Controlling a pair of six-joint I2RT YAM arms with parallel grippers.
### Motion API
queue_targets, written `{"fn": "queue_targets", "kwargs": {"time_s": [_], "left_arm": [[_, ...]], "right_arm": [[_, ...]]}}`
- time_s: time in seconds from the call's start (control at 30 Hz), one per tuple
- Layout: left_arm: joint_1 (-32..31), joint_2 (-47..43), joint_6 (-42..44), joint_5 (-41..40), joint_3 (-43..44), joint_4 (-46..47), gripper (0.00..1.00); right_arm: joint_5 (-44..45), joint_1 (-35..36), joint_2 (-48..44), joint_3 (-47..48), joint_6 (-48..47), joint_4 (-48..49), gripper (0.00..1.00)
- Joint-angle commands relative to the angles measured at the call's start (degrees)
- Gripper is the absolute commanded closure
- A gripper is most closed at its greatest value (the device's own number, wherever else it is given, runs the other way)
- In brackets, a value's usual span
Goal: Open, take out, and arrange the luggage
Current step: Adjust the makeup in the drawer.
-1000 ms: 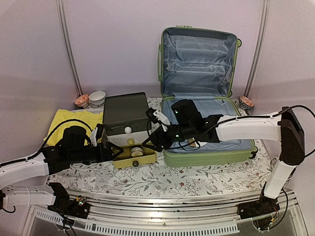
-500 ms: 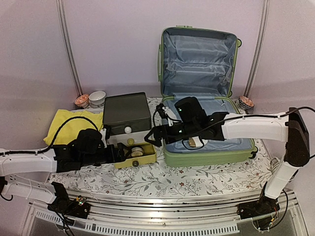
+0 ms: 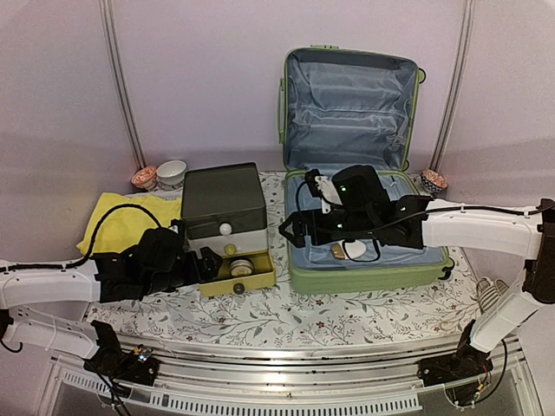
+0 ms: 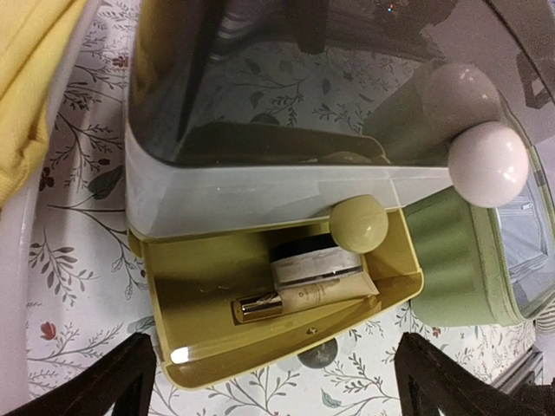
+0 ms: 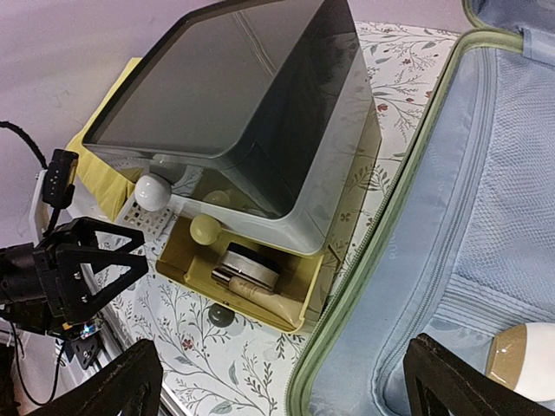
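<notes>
The light-green luggage lies open at right, its lid upright and showing pale blue lining. A small white and tan item lies inside the base, also seen at the right wrist view's edge. My right gripper hangs open over the base's left rim, with nothing between its fingers. My left gripper stands open and empty just left of the pulled-out yellow drawer. In the left wrist view this gripper faces the drawer, which holds a jar and a tube.
The dark-lidded drawer box stands left of the luggage. A yellow cloth and small bowls lie at far left, another bowl at far right. The table has a flowered cover.
My right gripper has drawn back to the right from the drawer to the luggage rim. My left gripper has stayed beside the drawer. Both sets of jaws have opened wider.
</notes>
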Motion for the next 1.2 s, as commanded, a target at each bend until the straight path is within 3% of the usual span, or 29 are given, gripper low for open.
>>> {"fn": "queue_targets", "kwargs": {"time_s": [0.0, 0.47, 1.03, 1.17], "left_arm": [[-0.34, 0.79, 2.1, 2.1, 0.73, 1.95, 0.02], [-2.39, 12.43, 2.95, 3.34, 6.29, 6.73, 0.05], [-3.49, 29.31, -4.48, -5.25, 15.81, 3.1, 0.05], [-3.57, 31.31, -6.68, -6.51, 17.95, -1.39, 0.07]], "right_arm": [[3.4, -0.37, -0.91, -0.14, -1.44, -1.03, 0.01], [6.55, -0.58, -2.13, -0.71, -5.06, -3.28, 0.01], [7.19, -0.72, -5.68, -3.36, -5.57, -4.11, 0.01], [6.87, -0.73, -5.79, -3.5, -5.54, -4.11, 0.01]]}}
